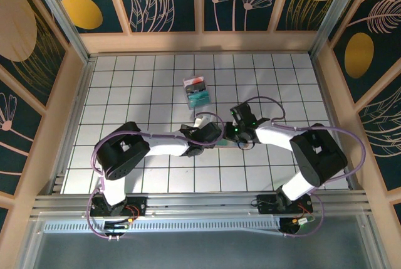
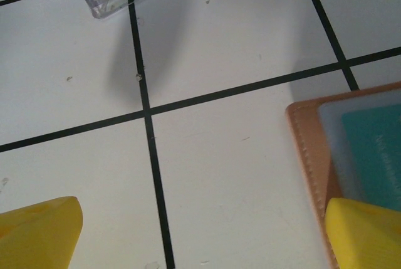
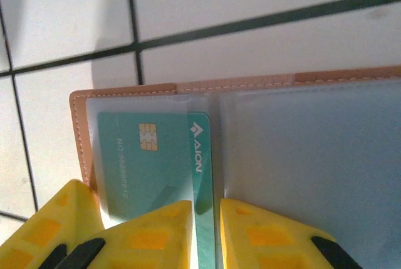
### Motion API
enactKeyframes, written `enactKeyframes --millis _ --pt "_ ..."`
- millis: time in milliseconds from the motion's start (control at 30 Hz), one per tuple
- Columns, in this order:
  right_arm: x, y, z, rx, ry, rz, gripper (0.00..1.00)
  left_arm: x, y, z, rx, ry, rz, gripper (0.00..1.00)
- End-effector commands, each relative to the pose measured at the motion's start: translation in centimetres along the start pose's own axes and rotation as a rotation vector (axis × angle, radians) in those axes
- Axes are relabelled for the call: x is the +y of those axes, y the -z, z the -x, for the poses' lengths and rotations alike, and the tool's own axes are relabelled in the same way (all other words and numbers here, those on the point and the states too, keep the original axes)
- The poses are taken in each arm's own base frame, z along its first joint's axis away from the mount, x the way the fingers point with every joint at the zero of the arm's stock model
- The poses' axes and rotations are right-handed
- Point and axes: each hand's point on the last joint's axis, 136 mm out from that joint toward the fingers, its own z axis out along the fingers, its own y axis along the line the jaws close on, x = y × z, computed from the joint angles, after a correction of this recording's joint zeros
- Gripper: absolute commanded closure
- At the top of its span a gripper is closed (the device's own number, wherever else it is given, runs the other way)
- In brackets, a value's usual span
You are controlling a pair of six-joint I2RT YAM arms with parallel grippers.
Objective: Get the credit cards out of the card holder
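well, both my arms fold in over the middle of the tabletop (image 1: 125, 93). my left arm (image 1: 156, 143) comes from its base at the near left, bends at the elbow and reaches right. my right arm (image 1: 301, 147) mirrors it from the near right, reaching left. the two wrists end just beside each other, tips turned down at the tiles.

my left gripper (image 2: 200, 234) is spread wide and grasps nothing. one yellow fingertip (image 2: 37, 234) hangs over bare white tile, the other over the near edge of the card holder (image 2: 307, 150).

my right gripper (image 3: 205, 237) is drawn nearly together right over the opened card holder. its yellow fingertips leave a thin slit, and a strip of the teal credit card (image 3: 144, 168) shows in that slit. whether the fingertips actually pinch the card i cannot tell.

the card holder lies open and flat on the tabletop between my two grippers, with a tan stitched border around clear plastic sleeves. the credit card sits in the left sleeve (image 3: 125, 125), its chip and white lettering showing through the plastic. its right edge, with a white logo, pokes past the sleeve's edge toward the fold. the sleeve right of the fold is pale grey-blue.

farther from me, apart from the card holder, a clear case (image 1: 197, 90) with teal contents lies on the tiles.
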Motion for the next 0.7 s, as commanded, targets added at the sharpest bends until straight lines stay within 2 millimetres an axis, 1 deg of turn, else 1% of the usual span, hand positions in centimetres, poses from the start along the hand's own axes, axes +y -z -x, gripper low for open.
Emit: enactKeyframes --millis 0,67,133,267,533,667 --pt "1.8 -0.9 -1.2 0.051 0.03 0.03 0.81 1.5 1.4 0.2 0.007 0.035 0.017 0.01" --pt "2.7 -1.2 -1.7 0.067 0.045 0.044 0.82 1.8 1.9 0.4 0.004 0.065 0.014 0.01" --pt "3.3 -1.3 -2.0 0.074 0.06 0.049 0.82 2.6 2.1 -0.4 0.015 0.083 0.032 0.01" --pt "4.0 -1.0 -1.6 0.053 0.066 0.058 0.82 3.0 2.4 -0.6 0.023 0.125 0.037 0.01" --pt "3.8 -0.3 -0.8 0.019 0.064 0.047 0.82 3.0 2.2 -1.6 0.062 0.126 0.04 0.01" --pt "3.4 -0.2 -0.9 0.023 0.058 0.048 0.81 3.5 2.0 -2.7 0.088 0.128 0.051 0.01"
